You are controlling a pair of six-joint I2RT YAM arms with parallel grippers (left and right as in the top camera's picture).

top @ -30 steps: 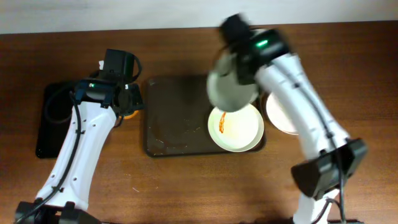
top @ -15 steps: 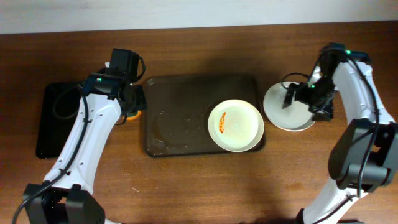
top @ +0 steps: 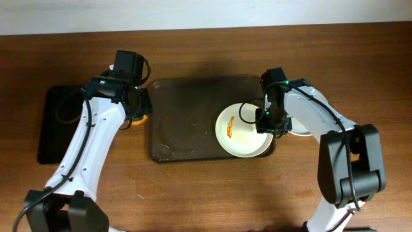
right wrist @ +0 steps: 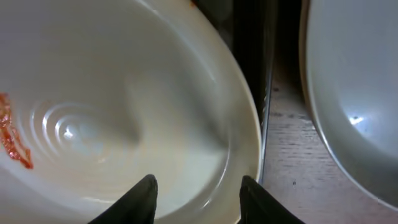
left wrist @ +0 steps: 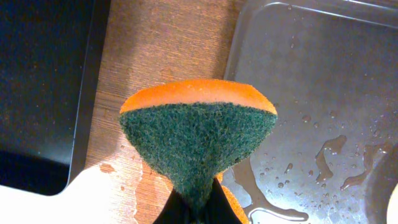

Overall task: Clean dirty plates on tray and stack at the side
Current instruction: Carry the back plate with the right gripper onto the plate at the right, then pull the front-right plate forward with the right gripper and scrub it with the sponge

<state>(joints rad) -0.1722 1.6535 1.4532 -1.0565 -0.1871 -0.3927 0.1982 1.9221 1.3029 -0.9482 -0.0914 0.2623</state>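
Observation:
A cream plate (top: 239, 132) with an orange-red smear lies at the right end of the dark brown tray (top: 187, 116). My right gripper (top: 267, 122) is open and empty, low over that plate's right side; in the right wrist view its fingers (right wrist: 199, 199) sit just inside the plate's (right wrist: 106, 93) rim. A pale plate (top: 297, 131) lies on the table right of the tray, mostly hidden by my right arm; it also shows in the right wrist view (right wrist: 354, 87). My left gripper (top: 136, 111) is shut on an orange sponge with a green scouring face (left wrist: 199, 134) beside the tray's left rim.
A smaller black tray (top: 55, 122) lies at the far left. The brown tray's floor is wet with water drops (left wrist: 323, 149). A narrow strip of wooden table (right wrist: 286, 143) separates the tray's rim from the plate at the side.
My right arm carried a pale plate off the tray to the spot on the right, left it there, and has come back left over the smeared plate. The left arm has barely moved.

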